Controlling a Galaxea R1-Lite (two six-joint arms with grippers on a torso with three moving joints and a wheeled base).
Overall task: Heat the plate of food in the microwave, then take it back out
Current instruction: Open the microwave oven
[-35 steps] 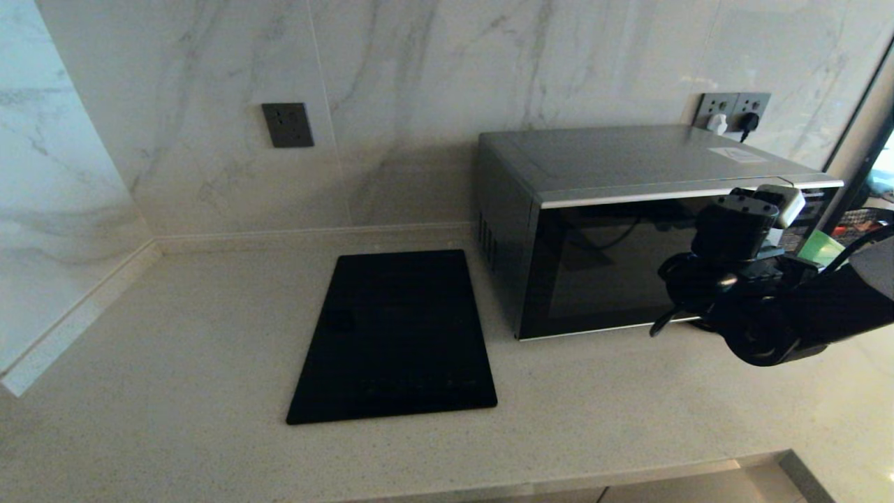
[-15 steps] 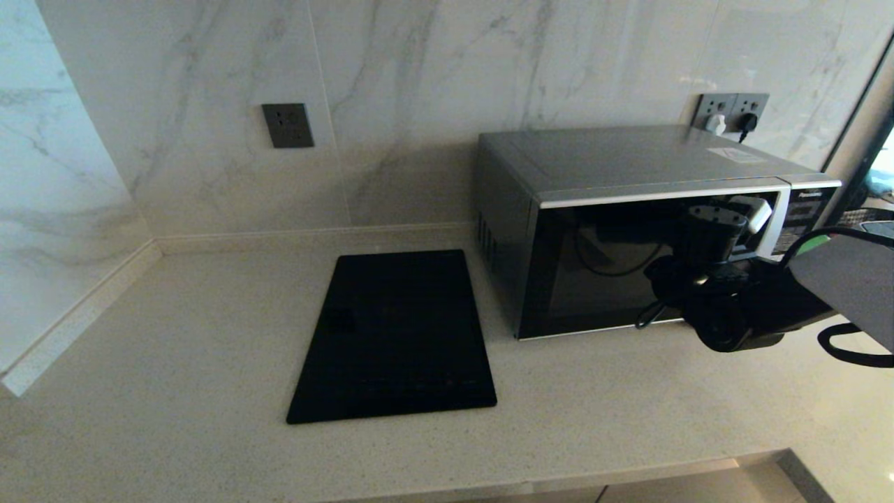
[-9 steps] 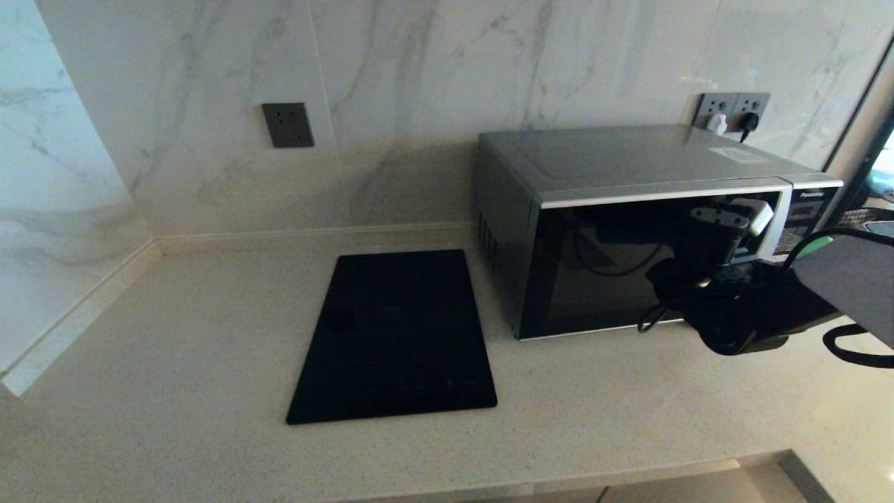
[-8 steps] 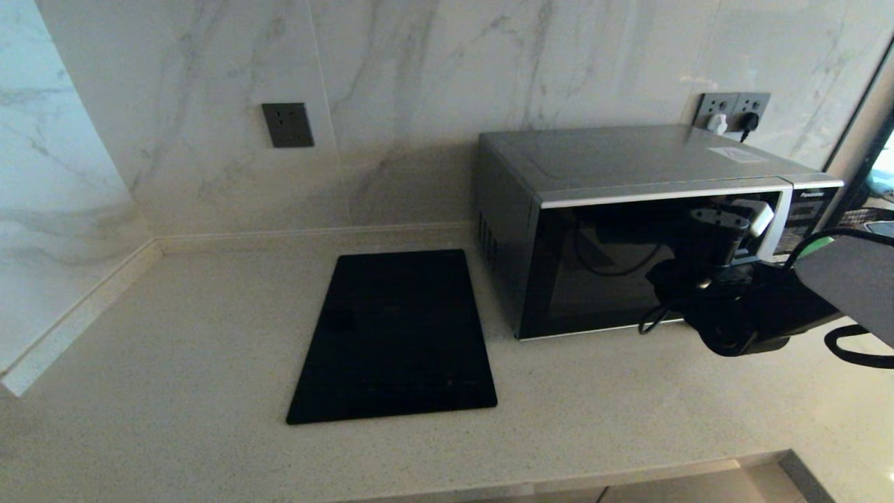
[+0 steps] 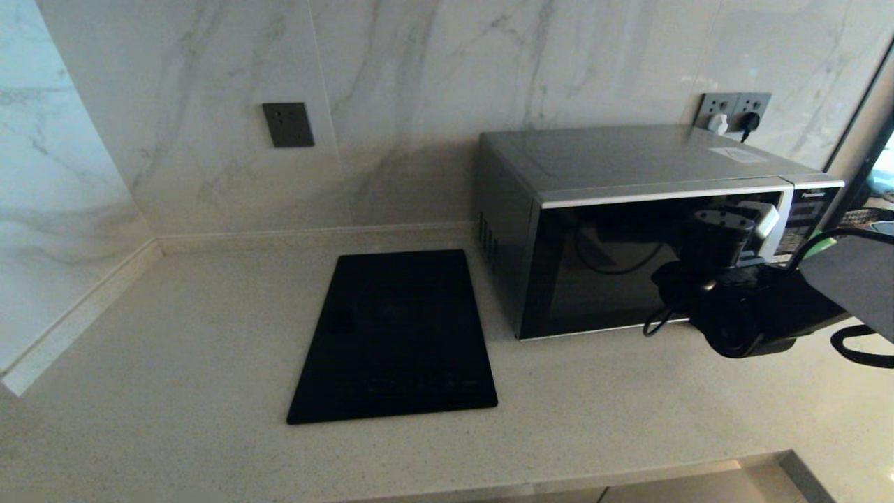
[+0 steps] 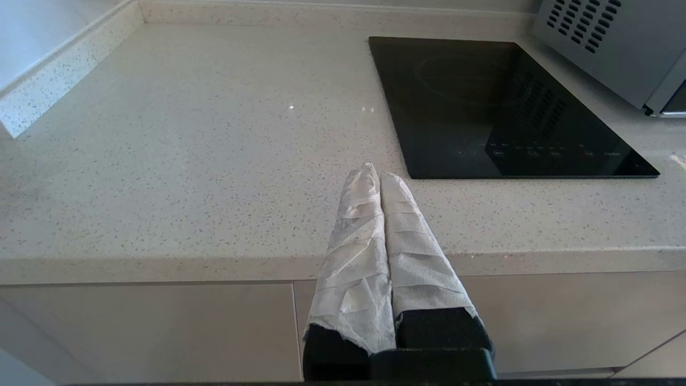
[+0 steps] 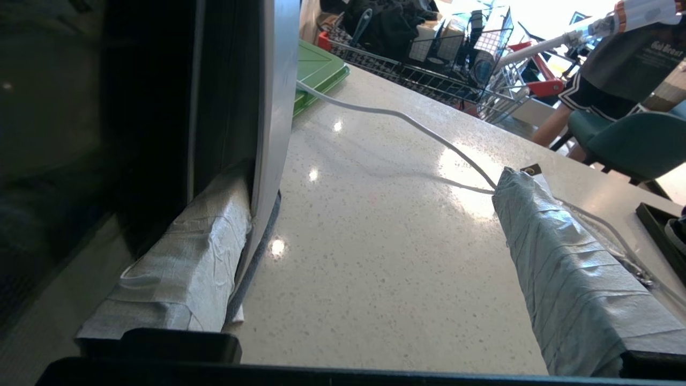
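Observation:
The silver-grey microwave (image 5: 628,161) stands at the right of the counter, its dark glass door (image 7: 107,107) looking closed in the head view. My right gripper (image 5: 744,220) is open at the door's right edge. In the right wrist view, one taped finger (image 7: 182,268) is tucked behind the curved silver handle strip (image 7: 273,107), and the other finger (image 7: 563,268) stands well apart over the counter. The plate of food is out of view. My left gripper (image 6: 373,171) is shut and empty, hanging before the counter's front edge.
A flat black cooktop (image 5: 394,335) lies left of the microwave. A green board (image 7: 316,75) and a white cable (image 7: 407,120) lie on the counter to the microwave's right. Beyond them are a wire basket (image 7: 455,43) of clutter and a teal chair (image 7: 627,139).
My right gripper dropped from the top of the door's right edge to the handle height, then drifted a little right and down over the last second. The left arm has not moved.

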